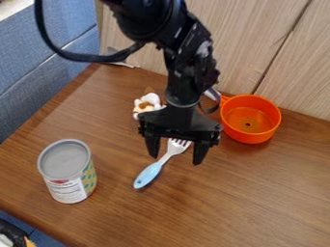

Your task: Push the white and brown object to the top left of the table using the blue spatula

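A can (67, 171) stands upright at the near left. Its top is grey with a raised rim, and its label is white with a small red patch, turning to a green-and-yellow pattern on the right side. At the far right, an orange pot (250, 119) sits upright and open, its handle to the left and a small dark spot in the middle of its bottom. Pale wood panels (290, 82) with a dark slanting seam rise along the far side. Blue padding (38, 53) lines the far left. Between the two, a slim silvery thing (122, 63) lies partly hidden, its kind unclear.
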Available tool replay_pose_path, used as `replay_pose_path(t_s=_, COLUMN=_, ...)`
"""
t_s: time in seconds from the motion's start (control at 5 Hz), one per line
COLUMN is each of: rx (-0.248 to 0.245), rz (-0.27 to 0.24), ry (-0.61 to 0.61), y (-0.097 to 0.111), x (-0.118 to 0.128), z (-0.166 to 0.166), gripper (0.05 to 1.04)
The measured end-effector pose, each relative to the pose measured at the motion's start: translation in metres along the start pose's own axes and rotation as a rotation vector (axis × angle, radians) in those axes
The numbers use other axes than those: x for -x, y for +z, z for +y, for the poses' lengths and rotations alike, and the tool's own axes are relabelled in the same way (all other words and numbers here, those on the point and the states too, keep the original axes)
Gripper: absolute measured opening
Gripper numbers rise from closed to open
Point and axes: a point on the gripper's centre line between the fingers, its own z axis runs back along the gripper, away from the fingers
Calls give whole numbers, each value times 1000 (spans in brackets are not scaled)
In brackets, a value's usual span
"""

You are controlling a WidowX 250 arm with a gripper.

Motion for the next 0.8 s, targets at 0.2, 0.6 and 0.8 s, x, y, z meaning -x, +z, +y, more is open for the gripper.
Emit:
replay_pose_path(t_s=0.2, rx=-51, rz=12, ry=0, y=-8, x=1, z=7, gripper=1001)
replay_pose_path(t_s=0.6, rx=-68, rz=60, ry=54, y=-19, x=15, z=27, gripper=1001)
replay_pose_path(t_s=0.8, rx=-23, rz=78, ry=84, y=-28, x=18, z=39, gripper=1001)
